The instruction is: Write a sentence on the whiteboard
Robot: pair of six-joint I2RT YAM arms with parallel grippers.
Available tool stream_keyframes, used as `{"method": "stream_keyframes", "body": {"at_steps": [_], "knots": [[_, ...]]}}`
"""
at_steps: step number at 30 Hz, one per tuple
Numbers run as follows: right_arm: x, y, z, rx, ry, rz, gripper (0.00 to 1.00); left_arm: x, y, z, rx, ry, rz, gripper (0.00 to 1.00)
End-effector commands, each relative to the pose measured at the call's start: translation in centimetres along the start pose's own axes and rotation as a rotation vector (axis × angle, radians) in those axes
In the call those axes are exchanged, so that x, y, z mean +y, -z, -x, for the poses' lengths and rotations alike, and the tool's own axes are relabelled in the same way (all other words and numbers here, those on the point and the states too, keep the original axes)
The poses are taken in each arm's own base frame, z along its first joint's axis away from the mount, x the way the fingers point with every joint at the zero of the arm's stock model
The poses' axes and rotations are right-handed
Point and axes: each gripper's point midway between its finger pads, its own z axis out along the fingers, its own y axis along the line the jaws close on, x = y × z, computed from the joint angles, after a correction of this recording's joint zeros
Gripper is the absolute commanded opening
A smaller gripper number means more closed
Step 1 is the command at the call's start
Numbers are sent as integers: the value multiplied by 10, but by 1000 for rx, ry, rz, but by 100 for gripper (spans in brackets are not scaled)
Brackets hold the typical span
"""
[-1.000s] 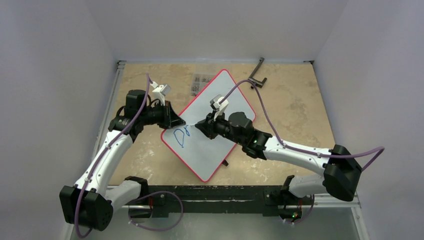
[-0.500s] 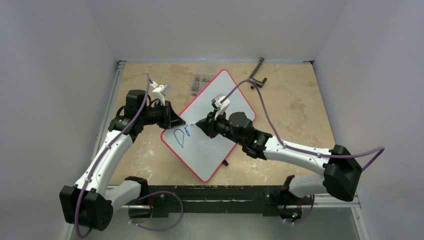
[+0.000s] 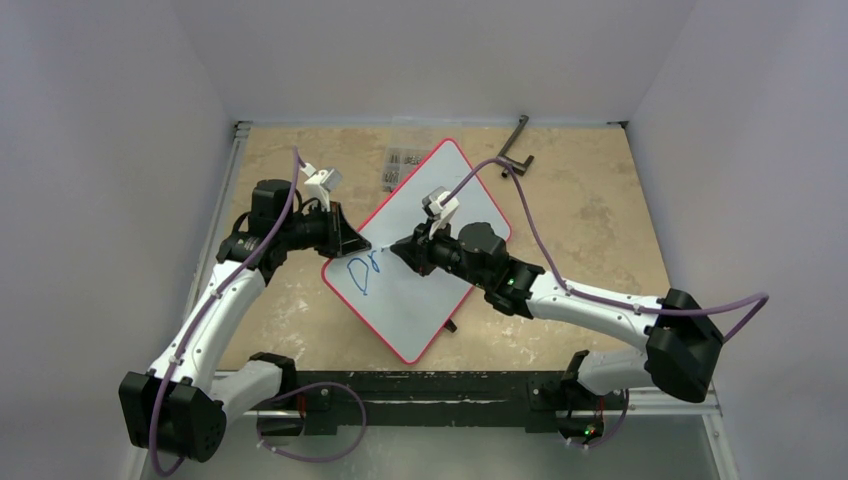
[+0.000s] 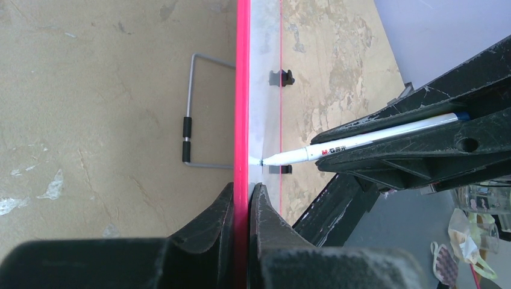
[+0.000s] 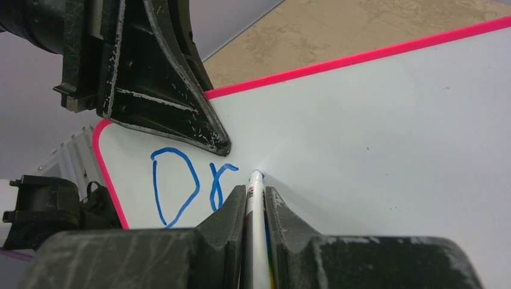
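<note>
Where marker (image 5: 255,198) touches whiteboard (image 5: 391,120), sentence (image 5: 196,182) ("Dr") ends.

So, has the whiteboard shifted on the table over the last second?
No. In the top view the whiteboard keeps its far corner at the same gap from the black bracket at the table's back edge.

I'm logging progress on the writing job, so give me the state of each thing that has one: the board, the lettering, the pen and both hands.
whiteboard, rim clamped by the left hand.
sentence, only "Dr" written so far.
marker, uncapped, tip on the board.
left hand, shut on the whiteboard.
right hand, shut on the marker.
</note>
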Motion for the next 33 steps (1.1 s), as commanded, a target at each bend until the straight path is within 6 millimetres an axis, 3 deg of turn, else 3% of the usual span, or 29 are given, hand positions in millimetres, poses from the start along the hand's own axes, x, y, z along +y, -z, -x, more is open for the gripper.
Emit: {"method": "stream_keyframes", "body": {"at_steps": [1, 20, 28, 33], "knots": [[8, -6, 15, -40, 16, 37, 0, 29, 1, -5, 10, -153, 132, 0], [3, 8, -19, 33, -7, 42, 0, 30, 1, -6, 10, -153, 136, 0], [-13, 11, -15, 34, -1, -49, 0, 30, 1, -6, 10, -154, 137, 0], [-21, 11, 1, 14, 26, -109, 0, 31, 1, -6, 11, -152, 139, 0]]}}
